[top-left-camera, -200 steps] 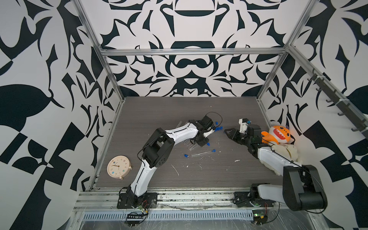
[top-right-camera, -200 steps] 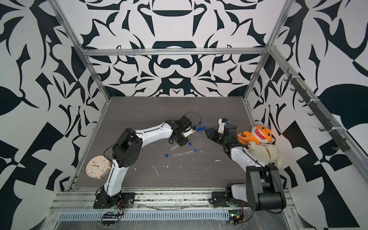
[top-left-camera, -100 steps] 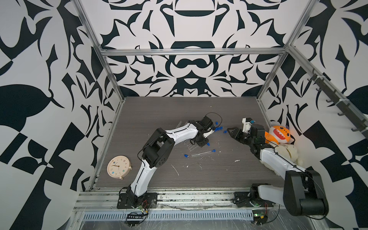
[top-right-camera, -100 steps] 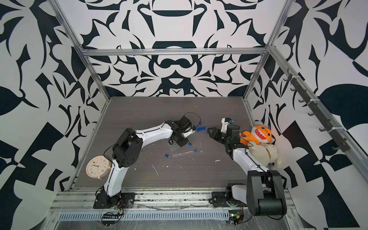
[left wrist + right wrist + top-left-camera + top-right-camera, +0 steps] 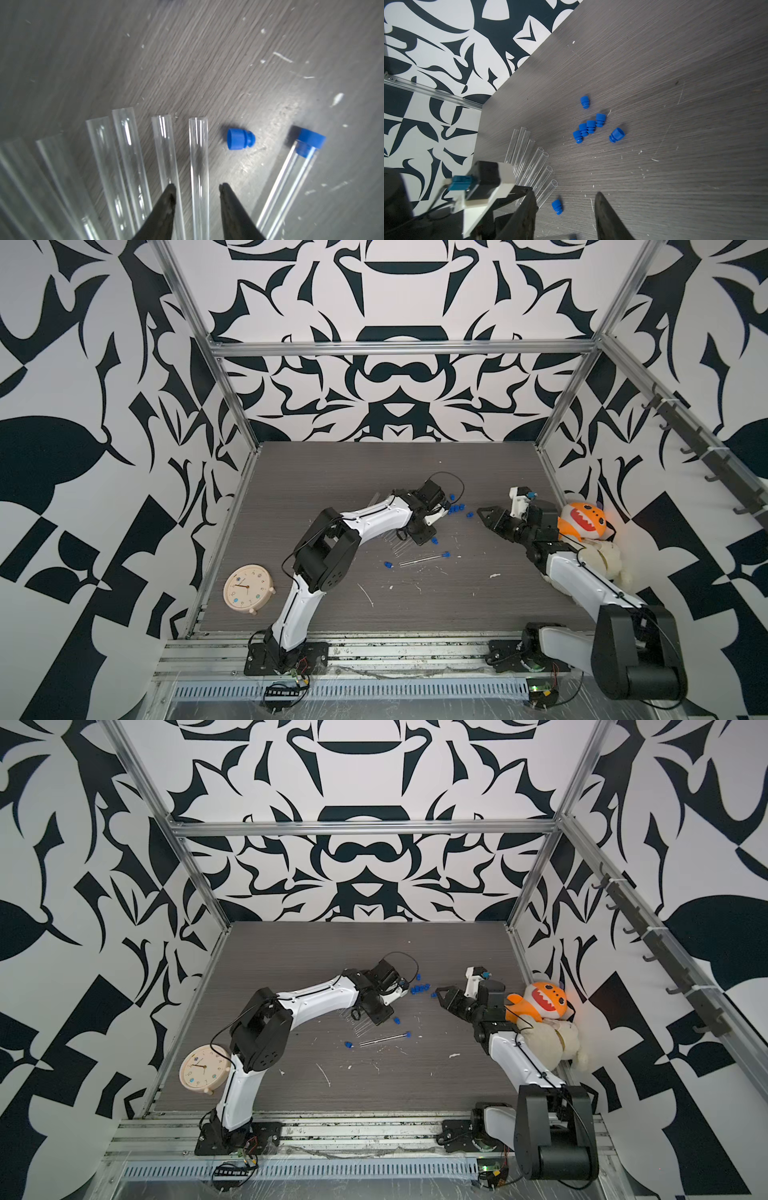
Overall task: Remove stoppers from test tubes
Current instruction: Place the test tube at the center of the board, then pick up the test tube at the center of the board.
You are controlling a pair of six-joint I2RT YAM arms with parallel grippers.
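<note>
**Step in hand (judged from the layout):** clear the bare tube, then uncork the one tube that has a stopper in it.

1. Left gripper [image 5: 197, 188]: released. Its jaws straddle a bare tube [image 5: 198, 158] with clear space on each side. Lift straight up so neither finger drags the fan of bare tubes [image 5: 395, 544].
2. Right gripper [image 5: 564, 193]: released and empty, above the table [image 5: 332, 472].
3. Target: the stoppered tube [image 5: 422, 561] lies flat on the table. In a top view it is at 4 o'clock from the fan, apart from it, with the stopper [image 5: 447, 554] at its 3 o'clock end.
4. Grip the glass near mid-length with one gripper and the stopper with the other. Pull along the tube's axis, never sideways (a round tube will probably roll or slip under a skewed pull). Use moderate clamping force on the glass.
5. Set the freed stopper with the loose stoppers [image 5: 455, 508], at 2 o'clock from the fan, well clear of the open tube ends.
</note>
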